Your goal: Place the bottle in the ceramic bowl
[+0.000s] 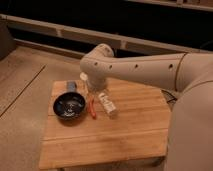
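Beside the ceramic bowl (57, 107) the bottle (106, 103) lies on the table (125, 135), pincer (93, 95) open near it

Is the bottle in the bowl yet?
No. The bottle lies on the table, outside the bowl; the gripper hovers beside it.

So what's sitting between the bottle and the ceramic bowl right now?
The thin orange-red stick lies on the table between the bottle and the ceramic bowl, seen in the camera view. The gripper, open, hangs just behind the stick and bottle.
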`<state>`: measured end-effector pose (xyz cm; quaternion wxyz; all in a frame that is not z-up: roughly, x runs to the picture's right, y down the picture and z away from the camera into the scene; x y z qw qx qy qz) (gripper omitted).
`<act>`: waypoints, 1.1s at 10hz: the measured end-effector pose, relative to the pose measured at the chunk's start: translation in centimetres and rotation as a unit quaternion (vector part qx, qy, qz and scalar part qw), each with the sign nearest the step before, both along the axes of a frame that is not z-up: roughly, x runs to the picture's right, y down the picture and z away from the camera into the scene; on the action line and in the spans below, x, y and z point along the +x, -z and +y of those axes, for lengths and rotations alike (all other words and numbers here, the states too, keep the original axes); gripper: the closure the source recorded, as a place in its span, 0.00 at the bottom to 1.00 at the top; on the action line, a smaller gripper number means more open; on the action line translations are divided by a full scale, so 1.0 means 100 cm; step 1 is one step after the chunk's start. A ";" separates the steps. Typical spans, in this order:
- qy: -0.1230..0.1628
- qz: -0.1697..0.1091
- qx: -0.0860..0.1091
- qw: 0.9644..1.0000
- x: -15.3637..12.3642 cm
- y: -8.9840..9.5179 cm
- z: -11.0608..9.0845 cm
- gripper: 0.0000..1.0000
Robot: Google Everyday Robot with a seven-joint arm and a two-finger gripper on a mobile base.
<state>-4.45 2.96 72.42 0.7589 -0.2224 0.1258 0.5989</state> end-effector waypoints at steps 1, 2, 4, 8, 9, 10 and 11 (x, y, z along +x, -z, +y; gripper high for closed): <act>-0.001 0.002 0.000 1.000 0.002 -0.002 0.000 0.35; -0.001 0.002 -0.003 1.000 0.003 -0.008 -0.002 0.35; -0.007 0.012 -0.010 1.000 0.027 -0.031 -0.009 0.35; -0.025 0.009 -0.014 1.000 0.066 -0.068 -0.021 0.35; -0.029 -0.001 -0.021 0.999 0.067 -0.080 -0.017 0.35; -0.026 -0.006 -0.027 0.999 0.066 -0.087 -0.014 0.35; -0.017 -0.010 -0.040 0.999 0.063 -0.097 -0.006 0.35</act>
